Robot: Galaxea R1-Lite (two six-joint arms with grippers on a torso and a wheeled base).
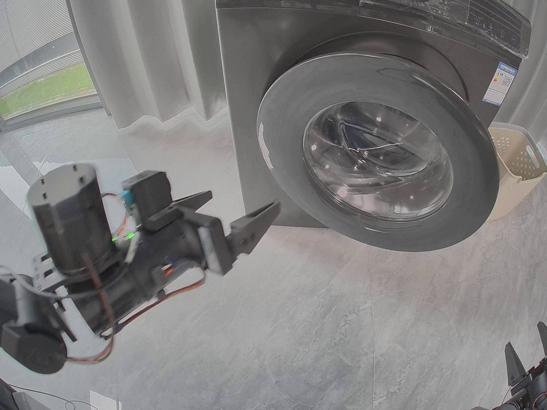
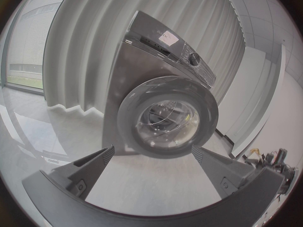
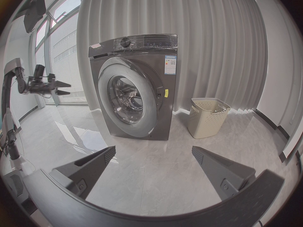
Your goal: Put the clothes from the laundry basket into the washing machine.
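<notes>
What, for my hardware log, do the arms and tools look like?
The left arm is dark grey with a cylindrical grey joint housing, red-orange cables and green lights. Both the left tool and right tool have two dark, tapered fingers with textured pads.

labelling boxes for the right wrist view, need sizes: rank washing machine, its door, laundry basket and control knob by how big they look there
1. washing machine
2. door, swung out toward the camera, so nearness flatters it slightly
3. laundry basket
4. control knob, by far the smallest

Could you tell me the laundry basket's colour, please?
The laundry basket is cream; clearest in the right wrist view.
</notes>
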